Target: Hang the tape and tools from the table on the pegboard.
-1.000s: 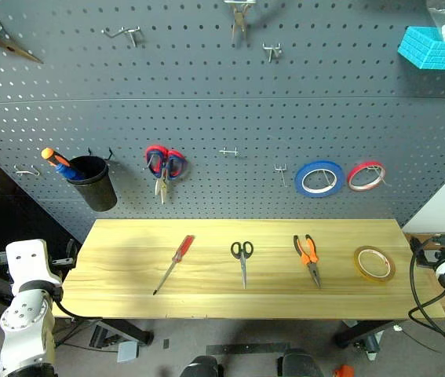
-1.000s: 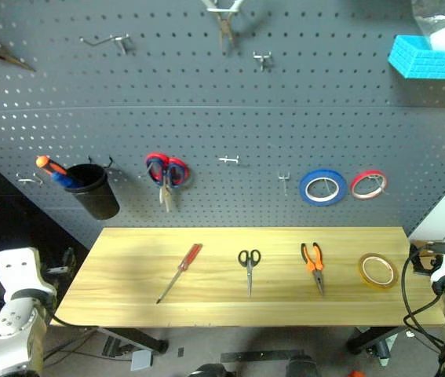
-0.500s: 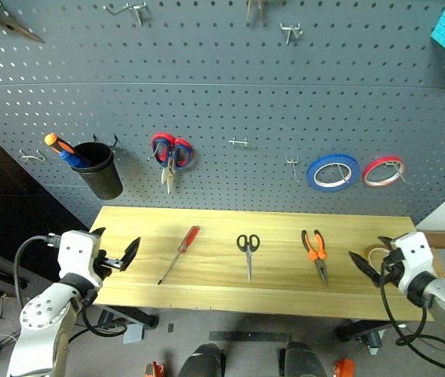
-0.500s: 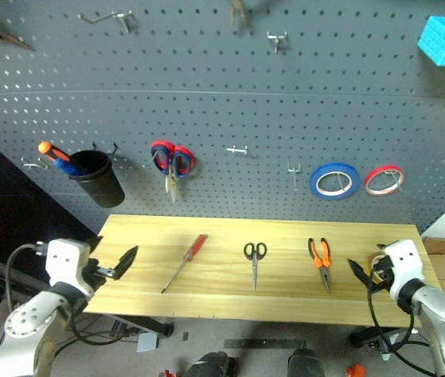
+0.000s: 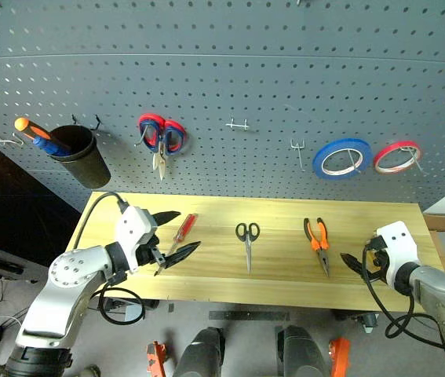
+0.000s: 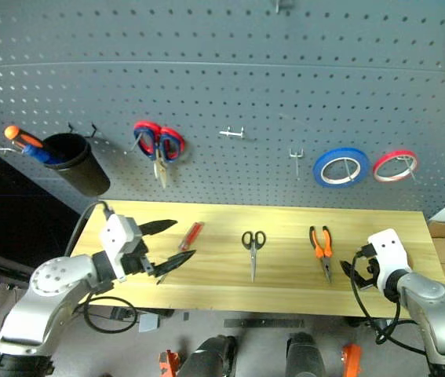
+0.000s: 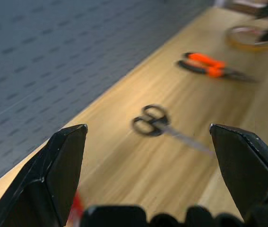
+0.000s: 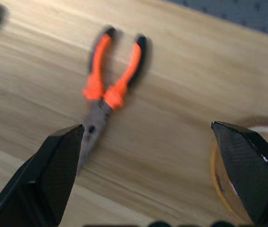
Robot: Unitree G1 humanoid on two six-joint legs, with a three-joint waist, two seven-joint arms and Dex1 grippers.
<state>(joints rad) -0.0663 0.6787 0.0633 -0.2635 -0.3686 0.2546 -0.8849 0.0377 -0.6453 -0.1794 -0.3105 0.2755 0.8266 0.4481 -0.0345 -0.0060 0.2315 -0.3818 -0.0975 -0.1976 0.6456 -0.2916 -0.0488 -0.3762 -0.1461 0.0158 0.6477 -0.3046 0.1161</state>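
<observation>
Even, soft lighting; blurred wrist views, curved head-view edges

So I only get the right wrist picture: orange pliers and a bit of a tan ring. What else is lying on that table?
Observer: Left of the pliers lie black-handled scissors and a red-handled screwdriver.
Operator: Is the other arm busy?
Observer: The left arm's fingers stand open near the screwdriver, holding nothing.
Operator: Where would these things go?
Observer: On the grey pegboard behind; a bare hook sits above the scissors.
</observation>
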